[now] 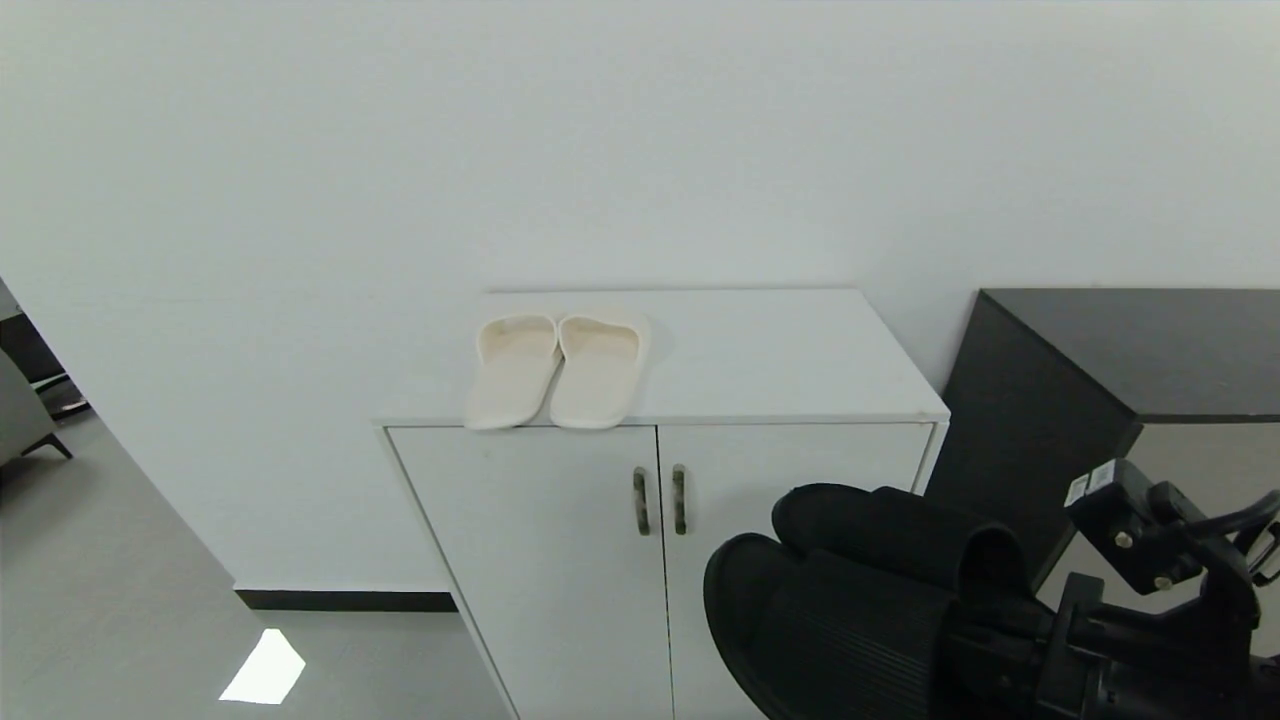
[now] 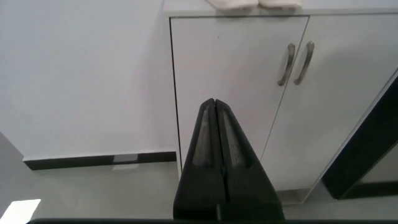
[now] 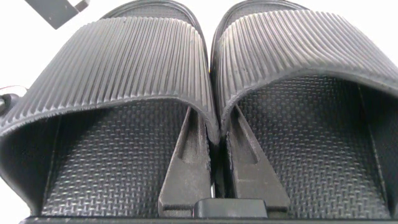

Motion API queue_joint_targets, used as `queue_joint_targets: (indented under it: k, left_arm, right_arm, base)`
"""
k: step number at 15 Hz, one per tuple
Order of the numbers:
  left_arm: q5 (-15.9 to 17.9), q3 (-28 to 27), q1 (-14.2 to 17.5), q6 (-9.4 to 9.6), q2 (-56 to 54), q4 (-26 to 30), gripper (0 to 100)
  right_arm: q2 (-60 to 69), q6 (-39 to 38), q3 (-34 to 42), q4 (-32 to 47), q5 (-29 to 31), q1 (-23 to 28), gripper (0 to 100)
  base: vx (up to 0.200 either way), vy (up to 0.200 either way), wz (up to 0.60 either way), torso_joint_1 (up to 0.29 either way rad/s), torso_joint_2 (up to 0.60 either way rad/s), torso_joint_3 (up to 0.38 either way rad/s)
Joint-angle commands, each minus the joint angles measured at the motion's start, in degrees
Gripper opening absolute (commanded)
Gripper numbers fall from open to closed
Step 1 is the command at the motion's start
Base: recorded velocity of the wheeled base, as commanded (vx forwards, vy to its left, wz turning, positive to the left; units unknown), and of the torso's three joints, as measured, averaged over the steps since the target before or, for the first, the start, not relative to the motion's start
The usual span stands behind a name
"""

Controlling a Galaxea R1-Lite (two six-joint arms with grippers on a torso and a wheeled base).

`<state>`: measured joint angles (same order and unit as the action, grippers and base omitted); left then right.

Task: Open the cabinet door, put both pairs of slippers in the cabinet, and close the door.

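Against a white wall [image 1: 640, 150] our white two-door cabinet [image 1: 520, 560] stands shut, cream foam slippers [image 1: 555, 370] on top; our right gripper [image 3: 211, 127] clamps the black ribbed slippers [image 1: 860, 590], so we judge the pressed-together left gripper [image 2: 215, 109] must pull a handle [image 1: 640, 500] next.

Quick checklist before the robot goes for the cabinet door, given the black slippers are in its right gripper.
1. Cabinet doors open: not ok, both are shut.
2. Left gripper free for a handle: ok, it is empty, though shut.
3. Right gripper hold on the black slippers: ok, it pinches the pair's inner walls together.
4. Right door's swing path: probably not ok, the black slippers hang in front of it.
5. Cream slippers in place: ok, side by side on the cabinet top, at its front edge.
6. Room inside the cabinet: cannot tell, the doors hide it.
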<state>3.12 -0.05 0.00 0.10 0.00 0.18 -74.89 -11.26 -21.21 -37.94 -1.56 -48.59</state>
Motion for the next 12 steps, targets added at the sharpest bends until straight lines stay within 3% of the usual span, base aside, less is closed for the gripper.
queue_joint_targets:
  k: [1, 10, 11, 12]
  left_arm:
    - [0.04, -0.04, 0.00, 0.08, 0.09, -0.01, 0]
    - [0.13, -0.04, 0.00, 0.08, 0.09, -0.01, 0]
    - [0.22, -0.04, 0.00, -0.01, 0.09, -0.01, 100]
    - [0.22, -0.04, 0.00, -0.01, 0.09, -0.01, 100]
  right_arm:
    - [-0.17, 0.01, 0.12, -0.03, -0.02, -0.01, 0]
    - [-0.35, 0.01, 0.21, -0.73, -0.02, -0.01, 0]
    - [-0.35, 0.01, 0.21, -0.73, -0.02, -0.01, 0]
    - [-0.35, 0.01, 0.21, -0.73, -0.11, -0.01, 0]
  base:
    - [0.000, 0.000, 0.00, -0.246, 0.54, 0.300]
    - [0.000, 0.000, 0.00, -0.224, 0.51, 0.290]
    - [0.000, 0.000, 0.00, -0.207, 0.50, 0.281]
    - [0.000, 0.000, 0.00, -0.198, 0.49, 0.290]
